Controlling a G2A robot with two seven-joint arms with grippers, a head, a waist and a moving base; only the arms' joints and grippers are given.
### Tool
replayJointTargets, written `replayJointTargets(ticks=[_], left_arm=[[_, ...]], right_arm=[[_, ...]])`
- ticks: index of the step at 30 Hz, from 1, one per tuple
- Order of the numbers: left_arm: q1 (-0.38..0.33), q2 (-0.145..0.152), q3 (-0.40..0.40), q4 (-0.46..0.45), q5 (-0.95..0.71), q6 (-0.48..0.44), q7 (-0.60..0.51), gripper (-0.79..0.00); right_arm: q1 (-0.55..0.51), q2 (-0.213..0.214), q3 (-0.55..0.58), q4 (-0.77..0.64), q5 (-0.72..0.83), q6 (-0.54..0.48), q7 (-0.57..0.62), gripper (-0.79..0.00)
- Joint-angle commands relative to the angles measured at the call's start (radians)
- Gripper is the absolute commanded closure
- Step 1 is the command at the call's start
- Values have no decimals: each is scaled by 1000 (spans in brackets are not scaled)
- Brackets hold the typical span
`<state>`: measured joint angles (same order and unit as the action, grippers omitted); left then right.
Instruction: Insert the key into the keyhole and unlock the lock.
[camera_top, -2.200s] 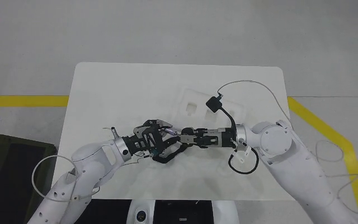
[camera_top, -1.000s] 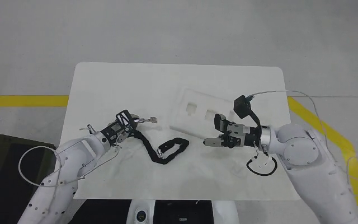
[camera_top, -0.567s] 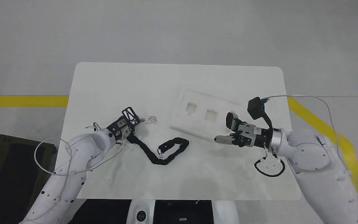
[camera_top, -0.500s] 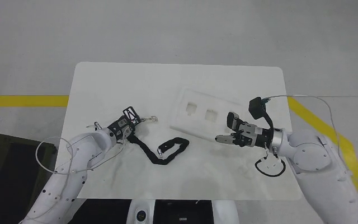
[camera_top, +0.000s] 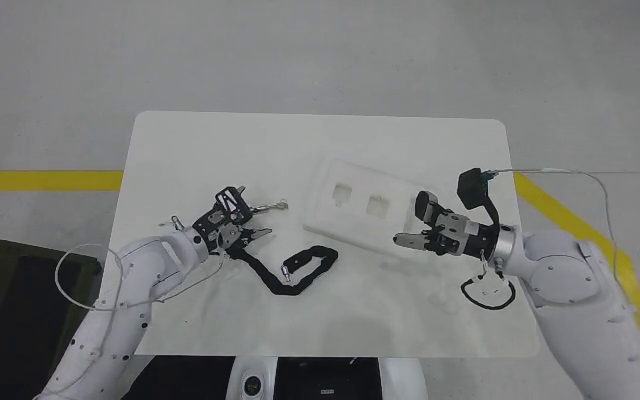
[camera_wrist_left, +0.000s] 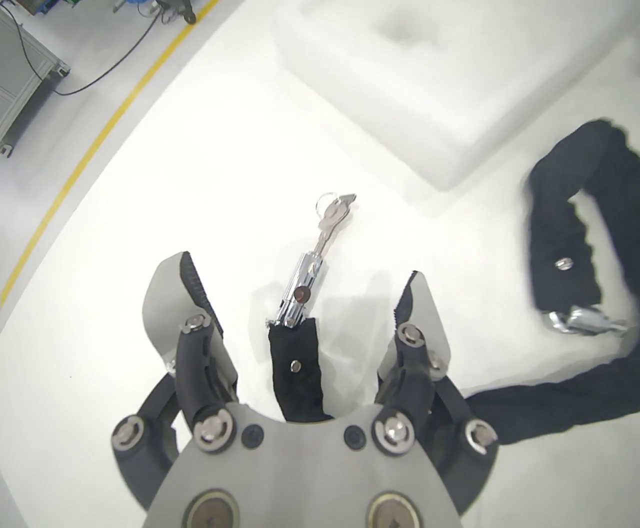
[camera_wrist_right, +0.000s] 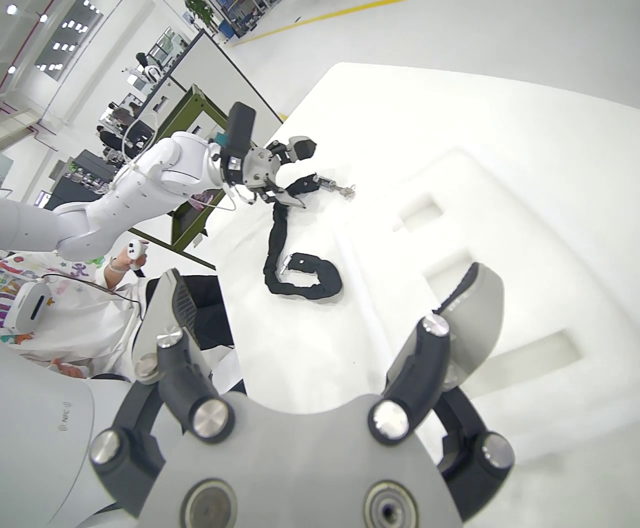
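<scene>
Gleaming metal key in fabric-sleeved lock

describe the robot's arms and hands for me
The left arm and right arm are glossy white rounded shells. The left hand and right hand each have a grey metal base, black linkages and two pale grey fingers with black ribbed pads. A black camera block sits on the right wrist, trailing a thin pale cable.
</scene>
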<state>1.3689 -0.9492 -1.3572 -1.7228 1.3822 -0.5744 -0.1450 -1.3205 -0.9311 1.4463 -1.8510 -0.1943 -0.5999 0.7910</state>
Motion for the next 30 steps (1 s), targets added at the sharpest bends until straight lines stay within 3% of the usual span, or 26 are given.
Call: replayJointTargets(ticks=[1, 9, 16, 25, 30], left_arm=[[24, 4, -41, -17, -54, -16, 29, -785], [62, 15, -204, -13, -216, -80, 182, -785], [26, 25, -311, 24, -274, -114, 181, -785], [5, 33, -362, 27, -337, -157, 114, -785], [7, 33, -354, 3, -369, -159, 74, -785]], right_arm=[[-11, 1, 26, -1, -48, 7, -39, -785], [-65, 7, 132, 7, -209, 9, -184, -785], [-103, 9, 228, 17, -299, 45, -299, -785], [-69, 13, 292, 36, -339, 71, -339, -785], [-64, 14, 298, 37, -334, 70, -339, -785]])
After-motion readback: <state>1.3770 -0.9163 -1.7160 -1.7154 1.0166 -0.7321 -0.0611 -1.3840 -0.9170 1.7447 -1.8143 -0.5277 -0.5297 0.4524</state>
